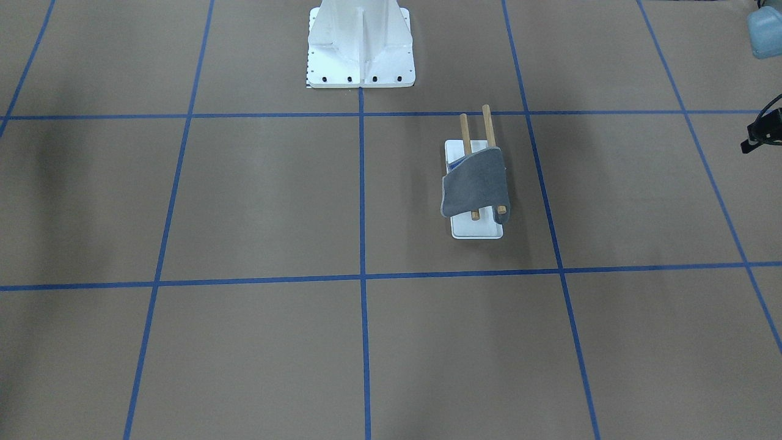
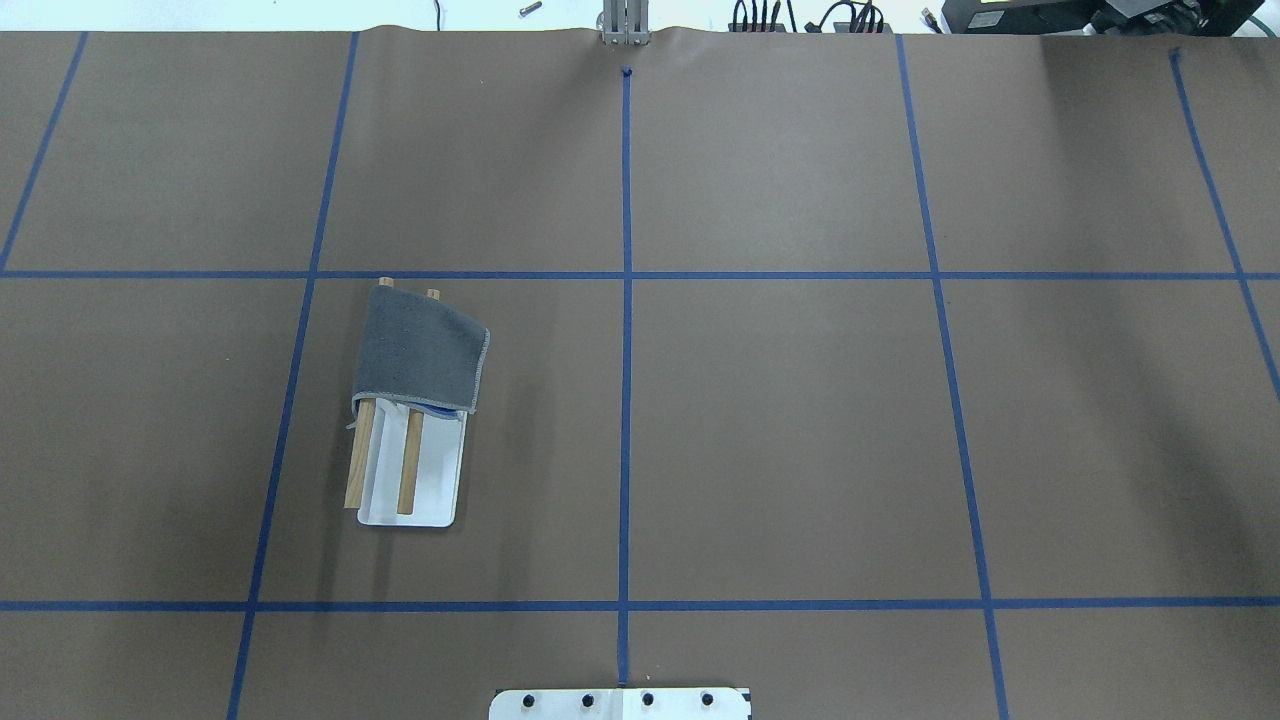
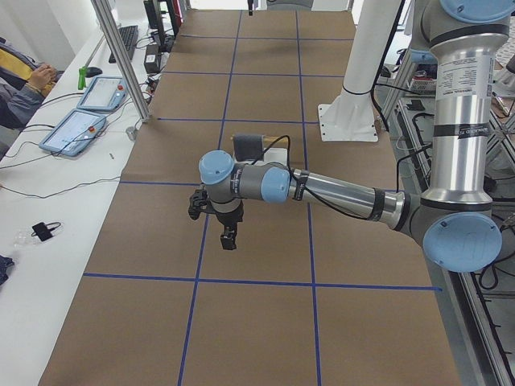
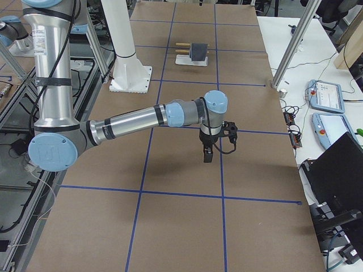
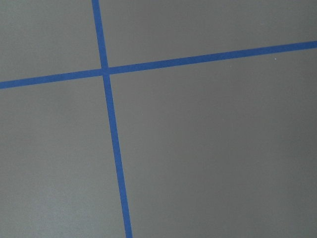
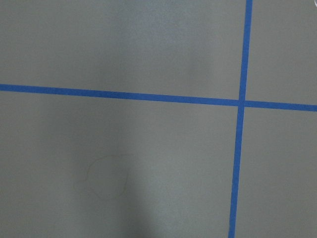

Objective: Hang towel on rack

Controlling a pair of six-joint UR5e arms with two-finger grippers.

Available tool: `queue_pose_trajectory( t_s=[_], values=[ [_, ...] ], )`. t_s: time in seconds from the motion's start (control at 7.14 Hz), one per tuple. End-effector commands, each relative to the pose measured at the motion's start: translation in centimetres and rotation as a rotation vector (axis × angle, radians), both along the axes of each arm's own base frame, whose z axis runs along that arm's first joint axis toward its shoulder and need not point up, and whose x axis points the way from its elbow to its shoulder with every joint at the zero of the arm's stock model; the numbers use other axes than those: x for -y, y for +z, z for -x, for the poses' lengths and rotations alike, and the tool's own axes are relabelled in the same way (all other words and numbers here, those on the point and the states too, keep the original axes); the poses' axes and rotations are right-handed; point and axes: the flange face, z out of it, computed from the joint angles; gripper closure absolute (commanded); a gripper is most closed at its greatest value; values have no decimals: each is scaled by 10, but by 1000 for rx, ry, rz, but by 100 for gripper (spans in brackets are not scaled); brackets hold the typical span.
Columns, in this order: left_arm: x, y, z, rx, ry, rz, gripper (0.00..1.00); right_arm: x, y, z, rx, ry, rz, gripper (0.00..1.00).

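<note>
- Overhead exterior view is mostly the brown surface (image 2: 800, 450), marked off into squares by blue tape lines (image 2: 625, 400); no arm comes into it.
- From the side views, the left arm (image 3: 338, 193) and the right arm (image 4: 130, 122) each reach out level above the surface, wrists pointing down.
- White bolted pedestal (image 1: 360, 43) stands at the robot's edge of the surface.
- Rack (image 2: 440, 490) sits on the robot's left half, its two wooden dowels (image 2: 410, 465) lying parallel above the white base.
- Towel (image 2: 420, 350) is draped across both dowels, covering their far half, with one side hanging down toward the middle of the surface; the dowel tips peek out past its far edge.
- Left gripper (image 3: 228, 238) hangs above bare surface, well apart from the towel, which lies farther along. Whether its jaws are apart, I cannot tell.
- Right gripper (image 4: 207, 154) also hangs over bare surface, well apart from rack and towel; I cannot tell its jaw state either.
</note>
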Motion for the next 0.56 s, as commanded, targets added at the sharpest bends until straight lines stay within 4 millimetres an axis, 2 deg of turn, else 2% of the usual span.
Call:
queue_pose_trajectory(
  t_s=[0.0,0.42],
  values=[
    [0,-3,0,-2,-3,-4,2,-19,-3,-3,3,-4,-10,0],
    [2,-9,-1,-10,-4,-18,2,-22,3,-4,-5,-2,0,0]
  ],
)
